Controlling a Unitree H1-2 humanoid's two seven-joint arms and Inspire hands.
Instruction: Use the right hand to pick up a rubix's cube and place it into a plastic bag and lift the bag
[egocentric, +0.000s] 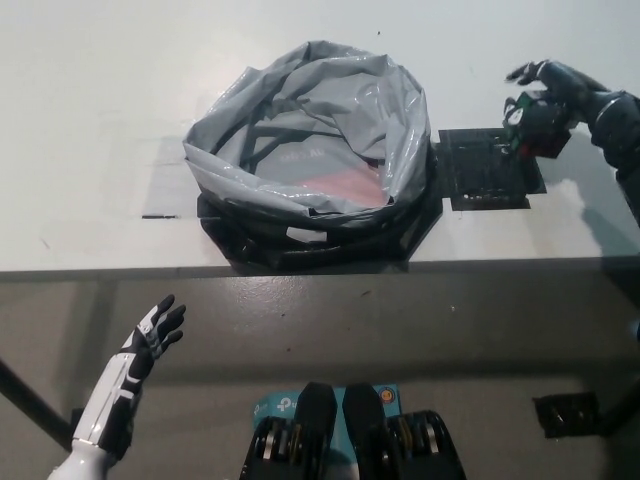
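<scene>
A grey plastic bag (310, 130) stands open on the white table (90, 120), lining a black basket. My black right hand (553, 95) is at the far right, raised above the table, shut on a dark Rubik's cube (537, 128) with red and green faces showing. The cube hangs over the right end of a black mat (480, 170) beside the bag. Something reddish lies inside the bag. My white left hand (155, 338) rests open low at the lower left, below the table's front edge.
The black basket (320, 235) under the bag sits near the table's front edge. The black mat lies just right of it. Bare white tabletop spreads to the left and behind the bag.
</scene>
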